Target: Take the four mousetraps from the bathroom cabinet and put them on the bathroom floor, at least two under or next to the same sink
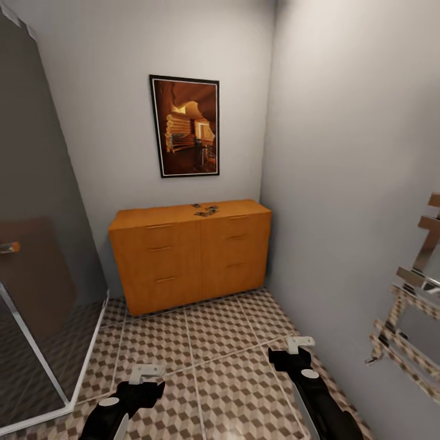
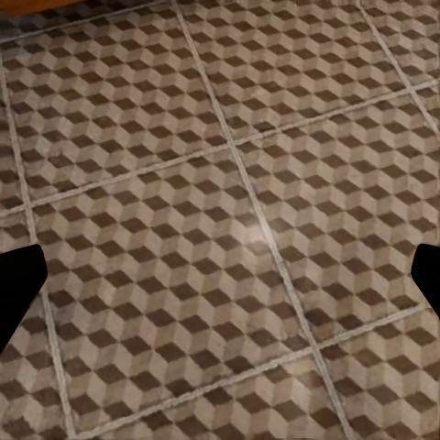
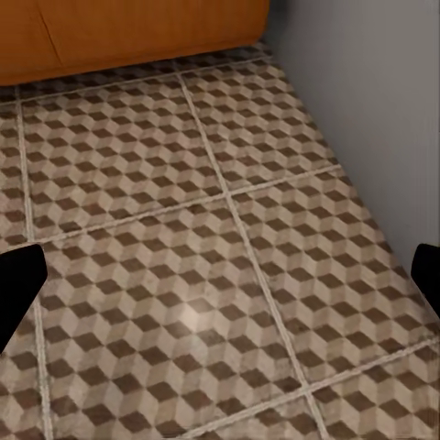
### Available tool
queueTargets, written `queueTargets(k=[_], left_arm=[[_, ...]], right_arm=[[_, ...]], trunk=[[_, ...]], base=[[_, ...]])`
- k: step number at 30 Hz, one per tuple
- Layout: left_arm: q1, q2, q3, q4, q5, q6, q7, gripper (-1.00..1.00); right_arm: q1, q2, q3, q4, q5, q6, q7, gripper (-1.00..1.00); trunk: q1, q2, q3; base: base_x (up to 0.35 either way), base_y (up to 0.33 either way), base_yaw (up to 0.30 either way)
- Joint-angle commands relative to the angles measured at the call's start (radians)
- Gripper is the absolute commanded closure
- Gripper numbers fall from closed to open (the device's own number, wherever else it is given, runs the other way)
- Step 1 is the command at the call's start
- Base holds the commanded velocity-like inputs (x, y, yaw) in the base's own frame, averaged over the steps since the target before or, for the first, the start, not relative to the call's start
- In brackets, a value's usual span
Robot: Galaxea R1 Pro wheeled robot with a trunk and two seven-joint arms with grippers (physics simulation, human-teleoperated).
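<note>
The orange-brown cabinet (image 1: 190, 253) stands against the far wall, its drawers shut. On its flat top, right of centre, lie the mousetraps (image 1: 206, 211) as small dark shapes, too small to count. The cube-patterned bathroom floor (image 1: 208, 348) spreads between me and the cabinet. My left gripper (image 1: 145, 373) and right gripper (image 1: 298, 344) hang low over the tiles, well short of the cabinet. Both are open and hold nothing. In the left wrist view a dark fingertip (image 2: 16, 289) sits at each side edge over bare tiles. The right wrist view has its fingertips (image 3: 14, 284) spread the same way. The sink is out of view.
A glass shower enclosure (image 1: 36, 293) with a white base rim runs along the left. A grey wall closes the right side, with a chrome towel rail (image 1: 409, 318) sticking out near my right arm. A framed picture (image 1: 185, 126) hangs above the cabinet.
</note>
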Motion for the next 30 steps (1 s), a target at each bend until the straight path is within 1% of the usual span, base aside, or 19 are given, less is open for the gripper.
queueTargets(k=[1, 22, 26, 30], left_arm=[[-0.001, 0.000, 0.000, -0.001, 0.000, 0.005, 0.000, -1.00], [-0.001, 0.000, 0.000, 0.001, 0.000, 0.005, 0.001, -1.00], [-0.001, 0.000, 0.000, 0.001, 0.000, 0.005, 0.001, -1.00], [-0.001, 0.000, 0.001, 0.002, 0.000, 0.005, 0.001, -1.00]], right_arm=[[0.000, 0.000, 0.002, -0.002, 0.005, 0.007, -0.004, -1.00], [0.000, 0.000, 0.002, -0.002, 0.005, 0.007, -0.004, -1.00], [0.000, -0.001, 0.001, -0.002, 0.005, 0.006, -0.003, -1.00], [0.000, -0.002, 0.001, -0.002, 0.005, 0.006, -0.003, -1.00]], trunk=[[0.000, -0.001, -0.001], [0.000, -0.001, -0.001], [0.000, -0.001, -0.001], [0.000, -0.001, -0.001]], base=[[0.205, -0.185, 0.259], [0.213, -0.187, 0.258], [0.226, -0.190, 0.204], [0.226, -0.190, 0.099]])
